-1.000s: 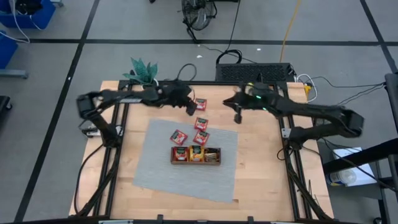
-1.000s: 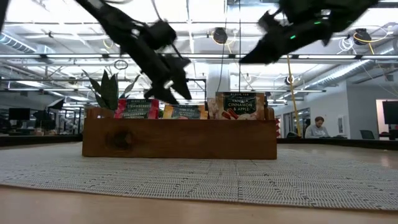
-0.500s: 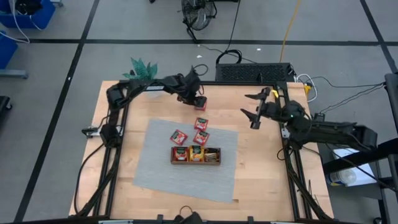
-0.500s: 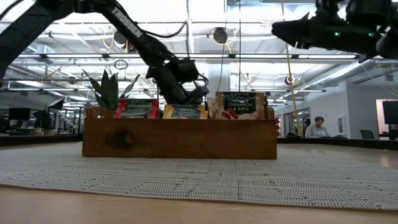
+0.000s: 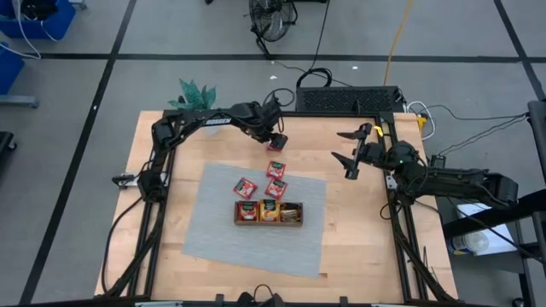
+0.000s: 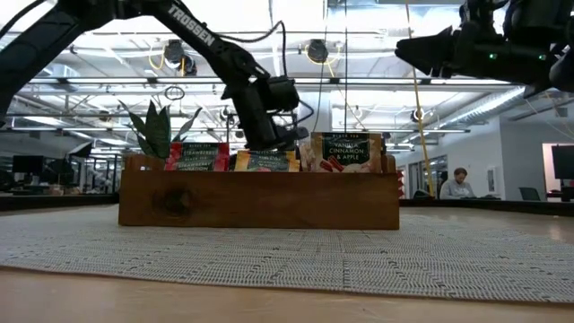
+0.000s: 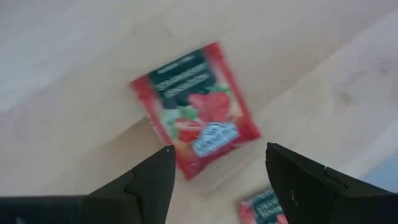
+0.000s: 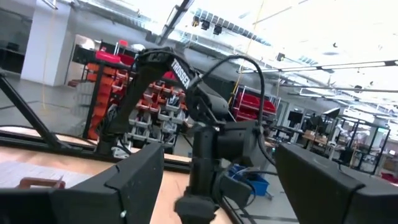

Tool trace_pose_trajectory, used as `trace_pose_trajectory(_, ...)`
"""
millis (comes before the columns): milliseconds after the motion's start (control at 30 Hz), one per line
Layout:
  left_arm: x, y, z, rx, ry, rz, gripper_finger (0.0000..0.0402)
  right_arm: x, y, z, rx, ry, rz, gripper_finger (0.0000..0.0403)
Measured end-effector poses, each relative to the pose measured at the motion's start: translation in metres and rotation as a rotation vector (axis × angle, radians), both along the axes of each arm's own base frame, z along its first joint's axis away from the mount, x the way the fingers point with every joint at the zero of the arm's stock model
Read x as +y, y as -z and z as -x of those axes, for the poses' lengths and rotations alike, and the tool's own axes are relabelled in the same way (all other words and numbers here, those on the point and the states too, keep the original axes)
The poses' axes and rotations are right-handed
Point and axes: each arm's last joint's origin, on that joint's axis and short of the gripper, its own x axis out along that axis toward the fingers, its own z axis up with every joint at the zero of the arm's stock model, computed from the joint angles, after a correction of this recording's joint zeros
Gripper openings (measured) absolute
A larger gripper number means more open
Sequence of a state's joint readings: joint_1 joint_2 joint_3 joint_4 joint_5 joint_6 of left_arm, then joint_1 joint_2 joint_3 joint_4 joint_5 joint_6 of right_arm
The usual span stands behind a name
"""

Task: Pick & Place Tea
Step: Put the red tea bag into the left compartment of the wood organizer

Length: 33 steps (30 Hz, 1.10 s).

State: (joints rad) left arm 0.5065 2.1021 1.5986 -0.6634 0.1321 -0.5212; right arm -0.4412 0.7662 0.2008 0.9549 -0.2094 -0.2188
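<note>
Four red sachets still lie loose, three on the grey mat [image 5: 222, 230] behind the filled tray [image 5: 269, 223], and my left gripper [image 7: 217, 177] hovers spread over the far one [image 7: 194, 107]; right gripper [image 5: 351, 155] waits released.

The left gripper [image 5: 275, 136] hangs open over a tea sachet [image 5: 276, 143] on the bare table [image 5: 358, 222], just beyond the mat's [image 5: 222, 234] far edge. Three more sachets [image 5: 275, 169] lie on the mat, between that one and the tray [image 5: 269, 223], with sachets upright inside it. The right gripper [image 5: 349, 153] waits open, well off to the right.
</note>
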Motion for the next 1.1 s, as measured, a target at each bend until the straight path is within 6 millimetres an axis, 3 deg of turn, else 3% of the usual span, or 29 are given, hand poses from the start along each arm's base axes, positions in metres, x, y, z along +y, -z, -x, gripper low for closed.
trace_pose_trajectory(367, 0.013, 0.035, 0.001, 0.044, -0.05, 0.096, 0.0248, 0.0, 0.0, 0.0, -0.009, -0.016, -0.045, 0.0282)
trace_pose_trajectory(667, 0.009, 0.039, 0.0, 0.091, -0.026, 0.058, 0.0241, 0.0, 0.0, 0.0, -0.009, -0.017, -0.047, 0.0279)
trace_pose_trajectory(800, 0.01, 0.047, 0.003, 0.132, -0.038, 0.067, 0.0201, 0.0, 0.0, 0.0, -0.009, -0.017, -0.047, 0.0275)
trace_pose_trajectory(1100, 0.013, 0.049, 0.008, 0.18, -0.004, 0.037, 0.0064, 0.0, 0.0, 0.0, -0.009, -0.015, -0.048, 0.0272)
